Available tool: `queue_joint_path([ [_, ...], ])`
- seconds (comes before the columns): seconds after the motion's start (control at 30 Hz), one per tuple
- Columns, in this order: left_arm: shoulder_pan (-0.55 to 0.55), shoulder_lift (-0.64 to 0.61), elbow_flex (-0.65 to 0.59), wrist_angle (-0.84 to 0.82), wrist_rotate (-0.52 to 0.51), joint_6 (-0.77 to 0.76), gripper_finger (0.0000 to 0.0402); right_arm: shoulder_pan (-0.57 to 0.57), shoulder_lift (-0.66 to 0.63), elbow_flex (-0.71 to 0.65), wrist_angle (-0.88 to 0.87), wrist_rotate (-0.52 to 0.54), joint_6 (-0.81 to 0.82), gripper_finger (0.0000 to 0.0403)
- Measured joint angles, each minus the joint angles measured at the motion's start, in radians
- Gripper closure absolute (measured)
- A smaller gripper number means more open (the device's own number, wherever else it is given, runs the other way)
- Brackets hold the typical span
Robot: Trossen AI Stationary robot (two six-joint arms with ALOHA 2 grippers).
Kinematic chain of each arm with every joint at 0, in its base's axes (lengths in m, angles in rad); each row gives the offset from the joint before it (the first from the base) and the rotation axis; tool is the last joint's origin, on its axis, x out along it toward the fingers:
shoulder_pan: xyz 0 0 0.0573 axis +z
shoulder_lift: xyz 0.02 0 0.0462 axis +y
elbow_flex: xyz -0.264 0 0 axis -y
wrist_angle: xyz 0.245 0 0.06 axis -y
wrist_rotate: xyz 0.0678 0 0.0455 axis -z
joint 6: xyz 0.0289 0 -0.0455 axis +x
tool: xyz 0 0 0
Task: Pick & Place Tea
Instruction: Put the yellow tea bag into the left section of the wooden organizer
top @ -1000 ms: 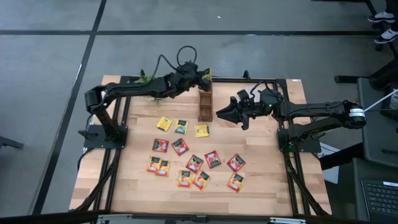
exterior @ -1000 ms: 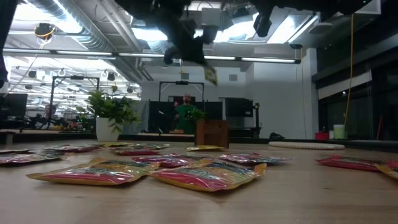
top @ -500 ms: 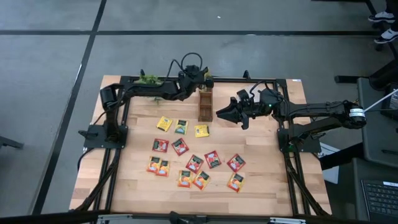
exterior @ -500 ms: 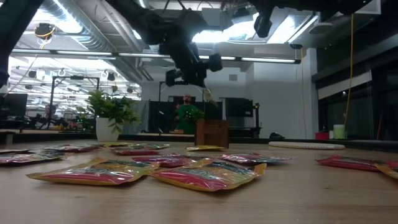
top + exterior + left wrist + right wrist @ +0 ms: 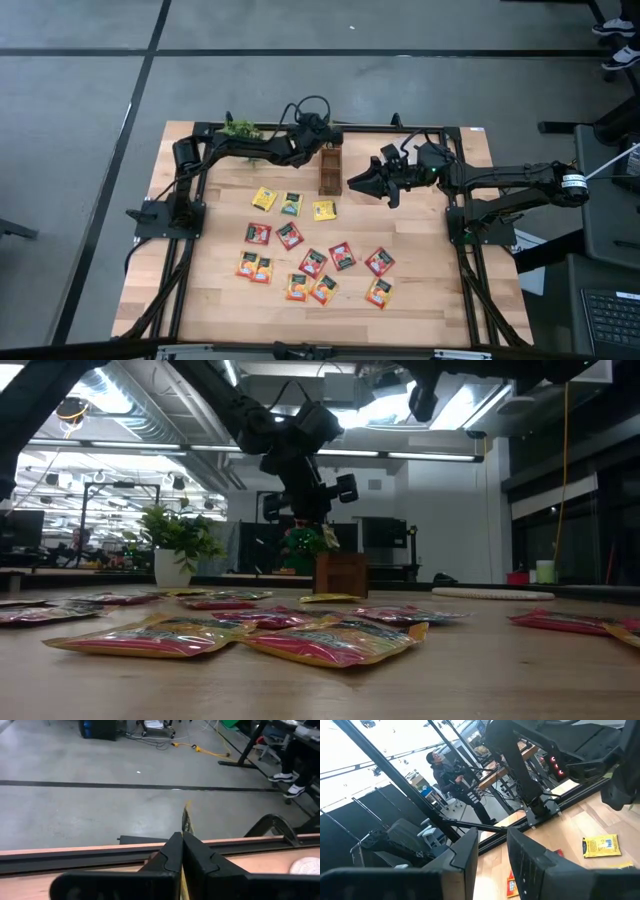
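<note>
My left gripper (image 5: 326,137) is over the far end of the brown wooden box (image 5: 330,170), shut on a yellow tea sachet (image 5: 328,538) that hangs just above the box (image 5: 340,573). Several other sachets, yellow (image 5: 264,199), red (image 5: 289,236) and orange (image 5: 297,288), lie flat on the table. My right gripper (image 5: 360,182) hovers open beside the box's right side, holding nothing. My left gripper pinches the yellow sachet between its two fingers (image 5: 172,852), seen edge-on with its free edge (image 5: 186,820) sticking out past the fingertips. The fingers come from above, slanting down. The sachet is lifted clear and hangs tilted below them (image 5: 328,538) over the box.
A small potted plant (image 5: 240,130) stands at the far left edge, close to my left arm. A round pale mat (image 5: 490,593) lies on the far right. A black frame rail (image 5: 400,128) runs along the far edge. A person stands in the room beyond (image 5: 445,770).
My left gripper has come down toward the box, carrying the yellow sachet with it. The sachet now hangs just above the box instead of high over it. My right gripper has kept still.
</note>
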Motion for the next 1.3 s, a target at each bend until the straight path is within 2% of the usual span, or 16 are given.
queue_joint_path([
  [0.17,-0.001,0.005,0.0,-0.013,-0.034,-0.003,0.0399,0.0,0.0,0.0,-0.008,0.001,0.0,0.0296],
  [1.0,0.001,0.028,0.001,-0.075,-0.006,-0.163,0.0399,0.0,0.0,0.0,-0.009,0.001,-0.002,0.0296],
  [1.3,0.003,0.029,0.001,-0.078,-0.008,-0.163,0.0399,0.005,0.0,0.0,-0.009,0.0,-0.002,0.0296],
])
